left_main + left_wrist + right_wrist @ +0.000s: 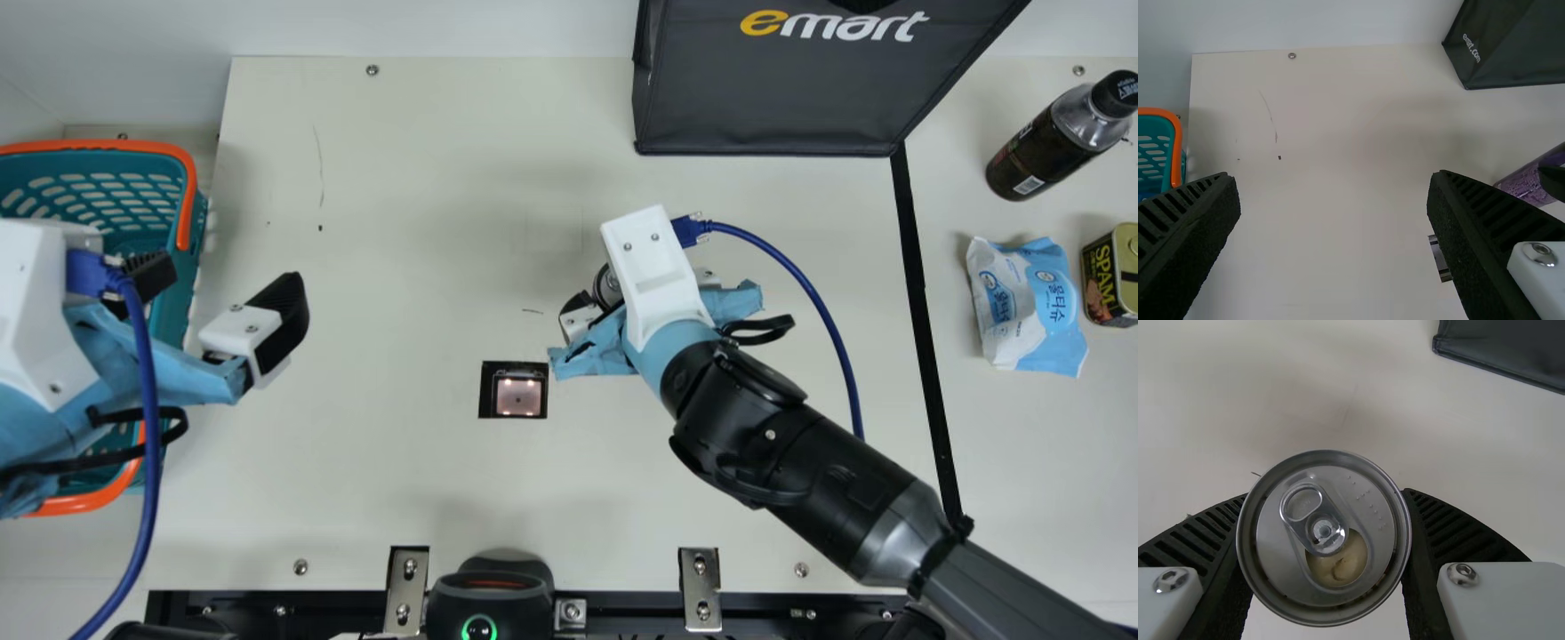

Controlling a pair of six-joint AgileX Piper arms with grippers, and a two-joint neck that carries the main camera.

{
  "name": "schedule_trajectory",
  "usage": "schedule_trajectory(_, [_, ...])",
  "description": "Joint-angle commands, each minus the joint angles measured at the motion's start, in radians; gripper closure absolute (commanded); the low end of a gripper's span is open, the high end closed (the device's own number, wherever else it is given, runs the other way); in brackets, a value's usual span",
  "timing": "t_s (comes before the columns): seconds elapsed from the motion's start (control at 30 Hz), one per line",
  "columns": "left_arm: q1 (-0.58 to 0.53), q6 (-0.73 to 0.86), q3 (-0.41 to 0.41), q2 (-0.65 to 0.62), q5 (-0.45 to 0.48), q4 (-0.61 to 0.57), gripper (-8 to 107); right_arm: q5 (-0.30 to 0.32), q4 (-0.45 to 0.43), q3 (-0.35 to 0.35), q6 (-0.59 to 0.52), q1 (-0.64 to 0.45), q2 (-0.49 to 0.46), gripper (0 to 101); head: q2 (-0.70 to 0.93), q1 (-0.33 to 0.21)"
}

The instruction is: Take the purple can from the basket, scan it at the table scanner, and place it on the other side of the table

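Note:
In the main view my right gripper is right of the table scanner, with the silvery end of the purple can showing at its left side. The right wrist view has the opened can top clasped between both ribbed fingers of my right gripper. Purple can wall shows in the left wrist view, beyond a finger. My left gripper is open beside and partly over the teal basket; in its own wrist view the left gripper holds nothing. The left arm hides part of the basket.
A black bag stands at the back. Right of the black tape line are a dark bottle, a blue-white wipes pack and a square tin. A black device sits at the front edge.

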Motion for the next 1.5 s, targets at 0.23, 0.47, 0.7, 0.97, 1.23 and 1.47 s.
schedule_trajectory(0.23, [0.0, 0.0, 0.0, 0.0, 0.0, 0.0, 9, 0.105, 0.015, -0.104, -0.055, 0.028, -0.034, 101, -0.045, -0.026])
schedule_trajectory(0.47, [0.0, 0.0, 0.0, 0.0, 0.0, 0.0, 9, 0.16, 0.027, -0.134, -0.072, -0.005, -0.067, 101, -0.208, -0.026])
schedule_trajectory(0.7, [0.0, 0.0, 0.0, 0.0, 0.0, 0.0, 9, 0.194, 0.044, -0.066, -0.089, -0.144, -0.18, 101, -0.347, -0.026])
schedule_trajectory(0.97, [0.0, 0.0, 0.0, 0.0, 0.0, 0.0, 9, 0.247, 0.093, 0.019, -0.187, -0.378, -0.349, 101, -0.347, -0.026])
schedule_trajectory(1.23, [0.0, 0.0, 0.0, 0.0, 0.0, 0.0, 9, 0.282, 0.191, 0.071, -0.358, -0.669, -0.488, 101, -0.347, -0.026])
schedule_trajectory(1.47, [0.0, 0.0, 0.0, 0.0, 0.0, 0.0, 9, 0.276, 0.31, 0.093, -0.531, -0.943, -0.548, 101, -0.347, -0.026])
